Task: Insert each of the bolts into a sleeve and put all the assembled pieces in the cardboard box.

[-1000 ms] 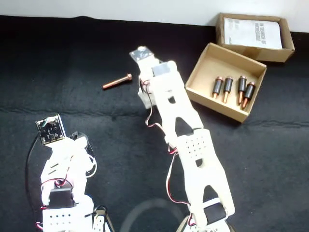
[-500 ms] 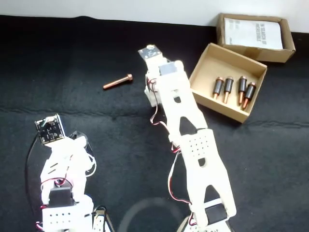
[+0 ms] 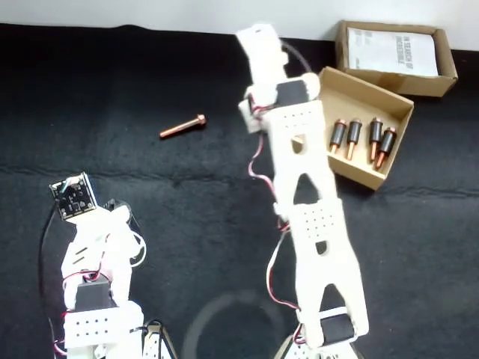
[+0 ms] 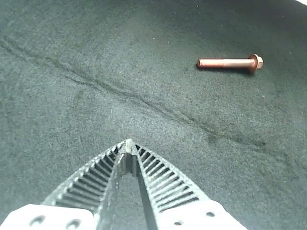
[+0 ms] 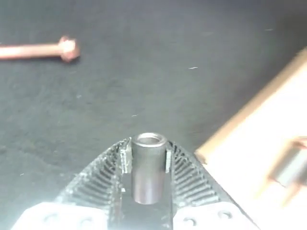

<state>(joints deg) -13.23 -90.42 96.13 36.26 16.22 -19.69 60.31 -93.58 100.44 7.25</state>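
Right claw (image 5: 148, 143): clenched on a grey metal sleeve (image 5: 147, 172), which stands upright between the ribbed fingers with its open end showing – held over the dark cloth near a corner of the cardboard box (image 5: 249, 120).
Right arm (image 3: 307, 217): stretches from the bottom edge up the middle of the high view, its wrist at the top, just left of the box.
Left claw (image 4: 128, 146): clenched with nothing in it, the tips meeting over bare cloth.
Left arm (image 3: 97, 254): folded in the lower left of the high view.
Bolt (image 3: 182, 126): copper-coloured, lying flat and alone on the tabletop (image 3: 150, 194), upper left of centre, well apart from both claws.
Cardboard box (image 3: 359, 90): open, upper right – four assembled pieces (image 3: 361, 139) lie side by side in it.
Second box (image 3: 419, 84): at the top right corner, behind the first, with a printed sheet in it.
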